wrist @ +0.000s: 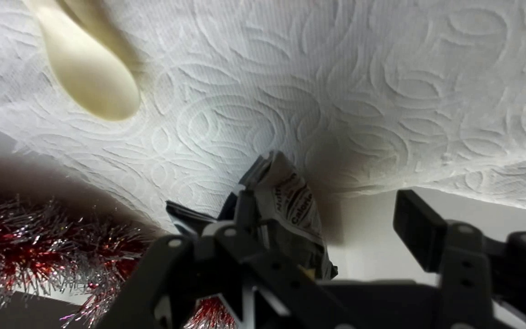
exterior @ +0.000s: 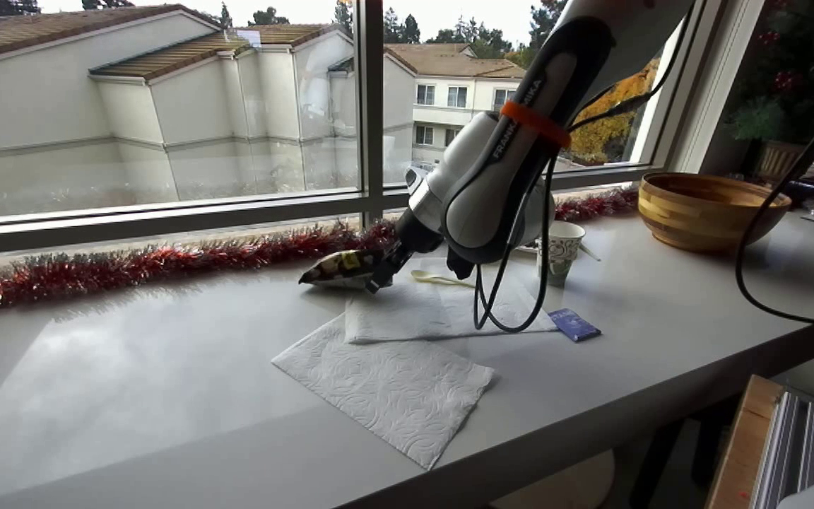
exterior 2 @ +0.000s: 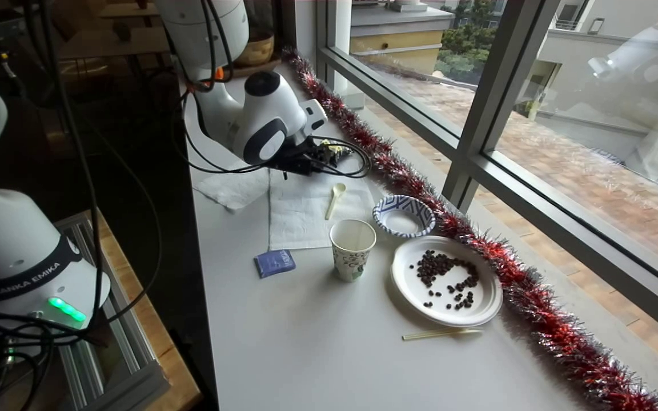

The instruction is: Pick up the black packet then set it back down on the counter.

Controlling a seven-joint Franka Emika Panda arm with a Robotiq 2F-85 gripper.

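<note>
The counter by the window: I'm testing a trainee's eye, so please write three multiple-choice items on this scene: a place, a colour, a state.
1. Where does the spoon lie?
A) in the cup
B) on a napkin
C) on the plate

2. Which colours does the tinsel have?
A) red and silver
B) green and gold
C) blue and white

3. How do the jaws stand?
A) shut on each other
B) hidden from every view
C) apart

1 B: the wrist view shows white paper beneath it.
2 A: both exterior views show red strands mixed with silver.
3 C: in the wrist view, the counter shows between the black packet and one of them.
</note>
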